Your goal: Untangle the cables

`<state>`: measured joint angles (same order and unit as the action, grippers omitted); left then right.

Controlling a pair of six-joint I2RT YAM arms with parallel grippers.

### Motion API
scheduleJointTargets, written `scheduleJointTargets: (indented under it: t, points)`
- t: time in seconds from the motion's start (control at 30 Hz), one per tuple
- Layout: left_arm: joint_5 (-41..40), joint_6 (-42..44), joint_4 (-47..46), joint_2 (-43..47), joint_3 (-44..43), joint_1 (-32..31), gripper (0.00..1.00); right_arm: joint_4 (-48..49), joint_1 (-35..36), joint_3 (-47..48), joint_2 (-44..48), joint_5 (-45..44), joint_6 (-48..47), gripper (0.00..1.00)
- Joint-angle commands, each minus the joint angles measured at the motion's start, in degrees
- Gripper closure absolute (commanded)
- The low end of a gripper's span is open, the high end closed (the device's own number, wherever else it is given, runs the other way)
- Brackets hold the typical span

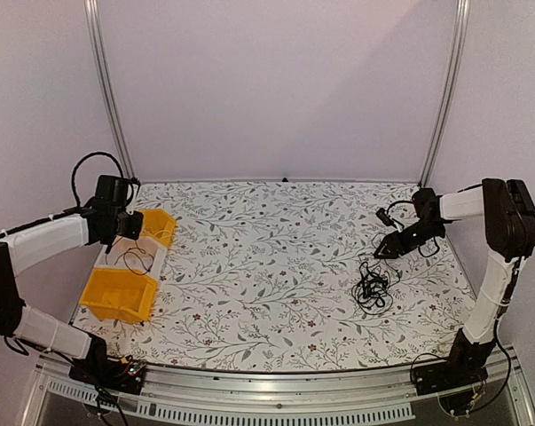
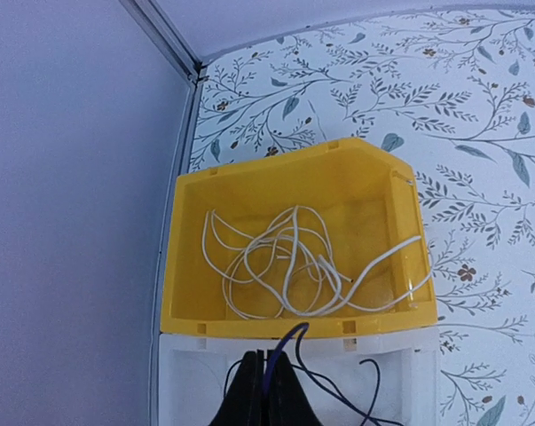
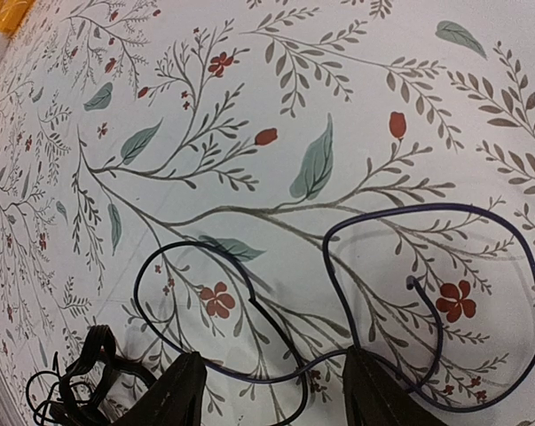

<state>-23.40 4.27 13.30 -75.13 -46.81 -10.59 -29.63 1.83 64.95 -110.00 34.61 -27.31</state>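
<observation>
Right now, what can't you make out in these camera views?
Loose bundle of thin black cables: too small to trace crossings in the top view; cut by the bottom edge in the right wrist view.
Thin dark wire pinched in the shut left jaws: left wrist view, the jaws and bottom edge hide where it runs in the white plastic bin.
</observation>
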Motion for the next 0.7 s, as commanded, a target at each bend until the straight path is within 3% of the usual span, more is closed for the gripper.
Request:
scheduleJointTargets:
  t: [0.0,0.3,0.57,0.67]
  points:
    - [0.4,-3.4,3.6,0.6,0.9,0.5,1.0,-1.5,-0.1,0.4,-1.4,-0.2,-0.8,0.43]
    - [-6.3,-7.6,10.3,-4.6,0.4,1.5,1.0,-2.4,-0.1,1.0,-2.4,0.6,-1.2,0.43]
    - [0.8,-11.1,17.2,-15.6,-6.0,5.7,1.0,-2.8,-0.1,1.0,-2.2,0.7,-1.4,0.42]
    - [2.4,-12.5,19.7,-15.1,-8.2,5.8,1.0,-2.8,0.0,1.0,-2.4,0.8,-1.4,0.42]
